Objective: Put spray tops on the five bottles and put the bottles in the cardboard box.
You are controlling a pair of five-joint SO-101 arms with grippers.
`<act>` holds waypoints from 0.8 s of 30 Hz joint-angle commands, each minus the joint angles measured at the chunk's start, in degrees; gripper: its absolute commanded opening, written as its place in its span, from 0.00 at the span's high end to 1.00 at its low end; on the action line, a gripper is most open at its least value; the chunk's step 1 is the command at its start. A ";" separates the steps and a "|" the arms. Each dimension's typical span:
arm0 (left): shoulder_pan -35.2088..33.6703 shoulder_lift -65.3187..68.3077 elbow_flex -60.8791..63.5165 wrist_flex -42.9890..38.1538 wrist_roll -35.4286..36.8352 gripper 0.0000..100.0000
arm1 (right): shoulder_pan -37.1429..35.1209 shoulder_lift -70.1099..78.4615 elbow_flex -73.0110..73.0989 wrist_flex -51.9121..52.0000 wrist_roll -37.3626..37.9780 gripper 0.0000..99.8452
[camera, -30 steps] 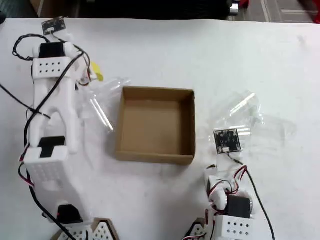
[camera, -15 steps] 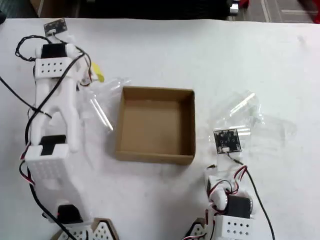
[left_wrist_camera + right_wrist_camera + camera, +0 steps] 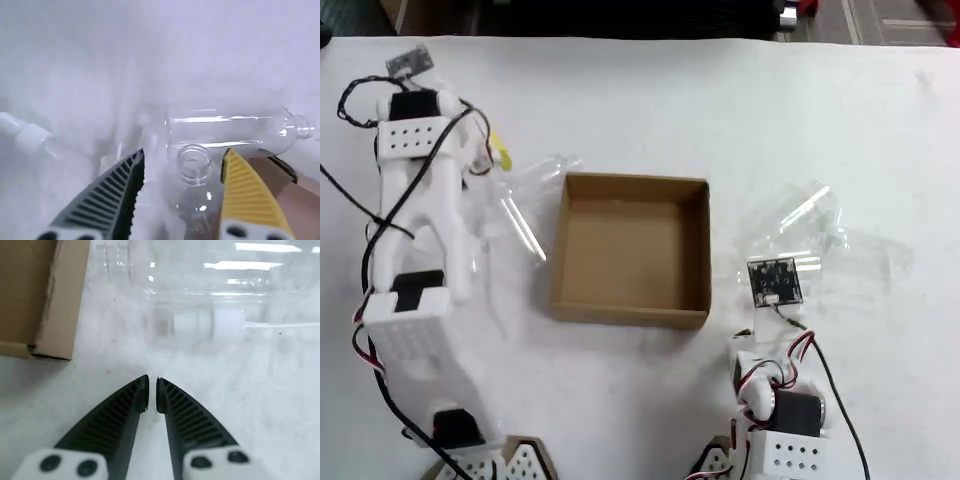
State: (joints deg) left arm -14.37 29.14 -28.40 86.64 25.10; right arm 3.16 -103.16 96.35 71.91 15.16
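From the high view, the left arm [image 3: 420, 220] stretches along the desk's [image 3: 650, 110] left edge toward the far left corner. One yellow jaw shows at its tip, beside a heap of clear bottles [image 3: 525, 205]. I cannot count them here. One cardboard box [image 3: 630, 250] sits open-topped near the middle of the desk, with nothing in it. The right arm [image 3: 775, 410] rests at the near edge. Just beyond it, right of the box, is a second heap of clear bottles [image 3: 820, 230], also uncountable.

In the left wrist view, the left jaws stand wide apart and grip nothing. An uncapped bottle [image 3: 194, 162] sits between them, nearer the yellow one, its open mouth facing the camera. Behind it a second bottle [image 3: 230, 132] lies on its side across the jaws' line, its neck end toward the box corner [image 3: 285, 182]. One white spray top [image 3: 27, 136] lies well apart.

In the right wrist view, the right jaws are all but closed, a thin slit between the tips, holding nothing above bare desk. One spray top [image 3: 200, 322] lies flat ahead, its tube pointing away from the box [image 3: 47, 300]. Clear bottles [image 3: 225, 270] lie beyond it, their count unclear.
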 commanded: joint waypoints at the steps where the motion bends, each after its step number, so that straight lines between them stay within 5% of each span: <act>1: 0.48 -0.57 2.11 -3.52 -0.09 0.77 | 0.48 0.04 0.53 0.40 0.62 0.98; 11: 1.98 -0.84 2.29 -3.78 0.18 0.78 | 0.48 0.04 0.53 0.40 0.62 0.98; 18: 1.98 -0.66 2.20 -4.75 -0.26 0.92 | 0.48 0.04 0.53 0.40 0.62 0.98; 24: 2.07 -1.10 2.20 -4.48 -0.26 0.93 | 0.48 0.04 0.53 0.40 0.62 0.98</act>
State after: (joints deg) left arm -13.23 29.14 -25.41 82.86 25.10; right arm 3.16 -103.16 96.35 71.91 15.16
